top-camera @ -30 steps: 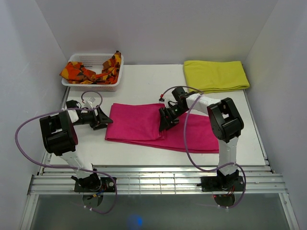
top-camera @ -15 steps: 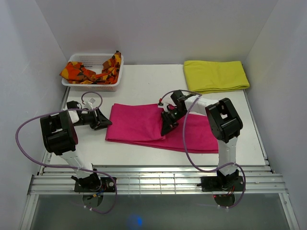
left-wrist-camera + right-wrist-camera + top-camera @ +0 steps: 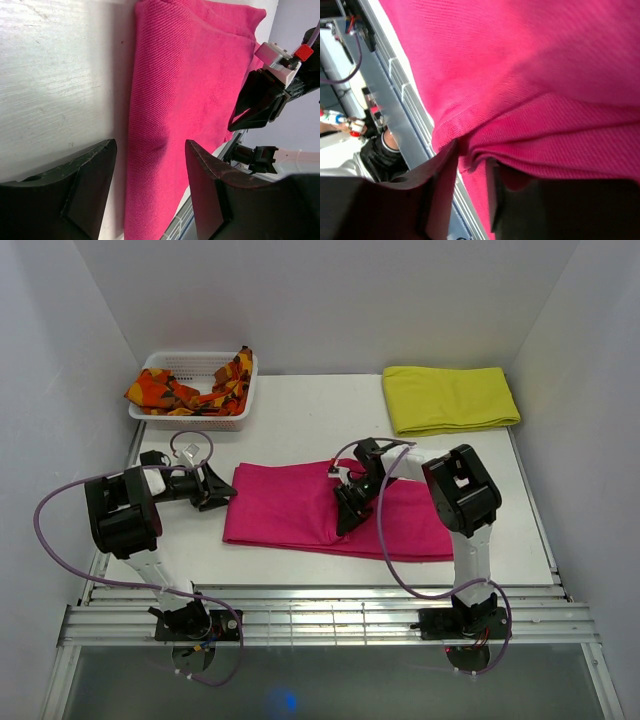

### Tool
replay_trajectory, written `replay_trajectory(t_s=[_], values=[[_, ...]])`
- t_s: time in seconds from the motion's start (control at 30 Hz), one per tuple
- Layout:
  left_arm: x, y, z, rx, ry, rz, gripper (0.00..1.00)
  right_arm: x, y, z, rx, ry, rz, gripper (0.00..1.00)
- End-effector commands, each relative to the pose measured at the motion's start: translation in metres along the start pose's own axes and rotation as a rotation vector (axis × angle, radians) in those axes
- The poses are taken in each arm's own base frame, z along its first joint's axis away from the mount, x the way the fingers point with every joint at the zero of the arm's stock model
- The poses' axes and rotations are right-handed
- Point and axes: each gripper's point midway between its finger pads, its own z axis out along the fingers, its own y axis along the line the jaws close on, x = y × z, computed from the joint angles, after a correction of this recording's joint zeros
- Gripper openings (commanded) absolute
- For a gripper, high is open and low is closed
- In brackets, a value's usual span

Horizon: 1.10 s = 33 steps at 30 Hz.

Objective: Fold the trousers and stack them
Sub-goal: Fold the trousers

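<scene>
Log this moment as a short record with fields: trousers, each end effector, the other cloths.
garment: trousers, magenta, folded into a long band, flat on the table
left arm: left end effector open, at the band's left edge, holding nothing
right arm: right end effector closed on a fold of fabric near the band's middle
far right: yellow cloth, folded
far left: patterned cloth, heaped in a white basket
</scene>
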Motion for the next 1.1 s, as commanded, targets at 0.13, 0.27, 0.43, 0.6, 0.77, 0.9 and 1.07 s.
replay_trajectory(t_s=[0.13,0.27,0.43,0.6,0.77,0.9,1.07], values=[[0.023,0.015,0.008,-0.053,0.040,-0.008,0.64,-0.002,0.011,-0.028,0.125,0.029,-0.127,0.64],[0.038,0.016,0.009,-0.041,0.050,-0.044,0.58,-0.002,0.007,-0.065,0.232,-0.022,-0.185,0.79],[0.039,0.021,0.009,-0.055,0.054,-0.065,0.39,0.001,-0.014,-0.131,0.435,-0.095,-0.230,0.97],[0.013,0.015,-0.005,-0.028,0.001,-0.063,0.00,0.040,-0.058,-0.218,0.568,-0.223,-0.065,0.90],[-0.048,0.002,-0.056,-0.077,-0.152,0.023,0.00,0.108,-0.100,-0.289,0.626,-0.363,0.142,0.90],[-0.081,-0.029,-0.089,-0.118,-0.210,0.170,0.00,0.142,-0.115,-0.302,0.578,-0.407,0.263,0.90],[-0.084,-0.078,-0.105,-0.075,-0.226,0.231,0.00,0.140,-0.114,-0.276,0.362,-0.463,0.335,0.90]])
